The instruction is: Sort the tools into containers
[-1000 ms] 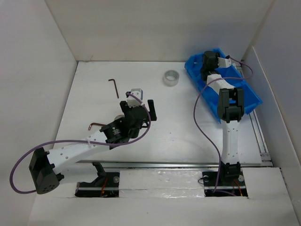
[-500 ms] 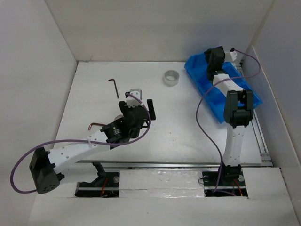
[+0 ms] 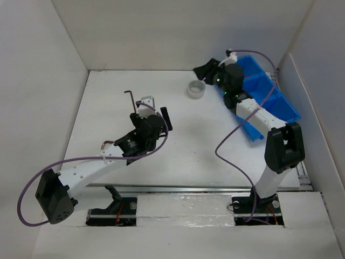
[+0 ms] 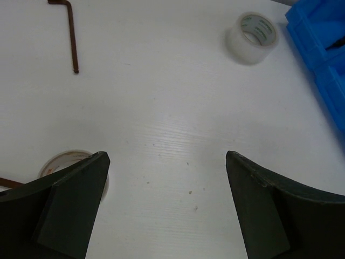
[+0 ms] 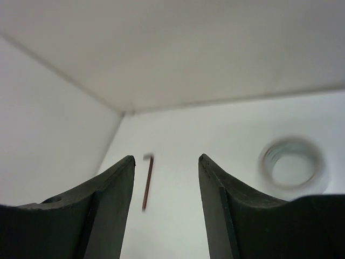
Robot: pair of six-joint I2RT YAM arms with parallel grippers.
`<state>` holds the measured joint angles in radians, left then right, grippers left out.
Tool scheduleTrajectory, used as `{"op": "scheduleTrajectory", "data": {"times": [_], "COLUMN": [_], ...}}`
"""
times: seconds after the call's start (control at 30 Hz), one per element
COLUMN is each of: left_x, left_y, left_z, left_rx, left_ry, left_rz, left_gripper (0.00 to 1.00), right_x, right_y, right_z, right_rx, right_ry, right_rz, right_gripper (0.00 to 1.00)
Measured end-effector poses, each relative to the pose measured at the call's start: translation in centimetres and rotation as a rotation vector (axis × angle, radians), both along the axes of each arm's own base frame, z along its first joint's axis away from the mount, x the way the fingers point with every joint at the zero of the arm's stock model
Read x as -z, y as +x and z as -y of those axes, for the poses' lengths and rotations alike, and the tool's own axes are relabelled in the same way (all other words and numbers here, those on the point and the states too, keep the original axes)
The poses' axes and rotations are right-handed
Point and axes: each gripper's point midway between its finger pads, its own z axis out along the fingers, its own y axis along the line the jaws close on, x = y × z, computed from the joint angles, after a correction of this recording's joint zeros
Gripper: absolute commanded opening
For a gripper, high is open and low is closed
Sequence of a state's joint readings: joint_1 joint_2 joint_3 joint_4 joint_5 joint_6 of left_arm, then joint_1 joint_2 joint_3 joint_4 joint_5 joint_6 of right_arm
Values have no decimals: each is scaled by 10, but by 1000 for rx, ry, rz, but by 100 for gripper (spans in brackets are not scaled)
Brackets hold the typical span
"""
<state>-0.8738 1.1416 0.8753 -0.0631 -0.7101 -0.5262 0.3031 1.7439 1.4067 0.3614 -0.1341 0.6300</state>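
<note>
Overhead: right end effector (image 3: 205, 70) hangs off the blue bin (image 3: 285, 108), just beside the tape roll (image 3: 195, 89) on the worktop (image 3: 188, 151). Left end effector (image 3: 153, 110) is near the hex key (image 3: 129, 100). Left is spread wide, right about half open, nothing held.

Left wrist: fingers apart over bare worktop. Second tape roll (image 4: 67, 161) sits by the left finger, the hex key farther off.

Right wrist: the roll lies right of the gap, blurred. Likely the next pick. Best to shift right, straddle one wall of the roll, and descend before clenching.
</note>
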Motion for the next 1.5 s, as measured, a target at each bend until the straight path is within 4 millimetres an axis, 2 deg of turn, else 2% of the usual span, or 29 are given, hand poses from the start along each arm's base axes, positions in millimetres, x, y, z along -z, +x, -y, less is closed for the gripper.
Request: {"op": "scheduleTrajectory", "data": {"times": [0.07, 0.1, 0.17, 0.27, 0.3, 0.47, 0.53, 0.63, 0.8, 0.93, 1.27, 1.5], "left_x": [2, 3, 10, 21, 23, 22, 18, 6, -23, -33, -32, -31], "left_y": [6, 10, 15, 20, 20, 18, 15, 8, -5, -11, -14, -14], "left_z": [-10, -17, -34, -57, -63, -66, -64, -63, -60, -62, -56, -56], "left_rx": [-38, -60, -109, -162, -177, -182, -162, -139, -105, -95, -78, -76], "left_ry": [-9, -16, -23, -32, -34, -73, -103, -141, -226, -258, -258, -257], "left_rz": [-3, -4, -12, -31, -34, -23, -8, 24, 110, 143, 142, 141], "left_gripper": [87, 87, 87, 87, 87, 87, 87, 87, 88, 88, 88, 88], "right_x": [36, 52, 74, 94, 90, 94, 105, 130, 186, 216, 249, 248], "right_y": [-23, -33, -40, -29, -12, 41, 56, 71, 77, 75, 80, 86], "right_z": [-38, -52, -71, -79, -81, -75, -71, -67, -58, -50, -36, -42], "right_rx": [-86, -117, -157, -173, -164, -93, -65, -51, -61, -60, 0, -8], "right_ry": [-56, -82, -131, -225, -244, -403, -480, -582, -723, -785, -876, -907], "right_rz": [-64, -96, -140, -190, -178, -161, -177, -211, -296, -346, -384, -366], "right_gripper": [58, 58, 59, 61, 61, 64, 65, 66, 68, 69, 71, 72]}}
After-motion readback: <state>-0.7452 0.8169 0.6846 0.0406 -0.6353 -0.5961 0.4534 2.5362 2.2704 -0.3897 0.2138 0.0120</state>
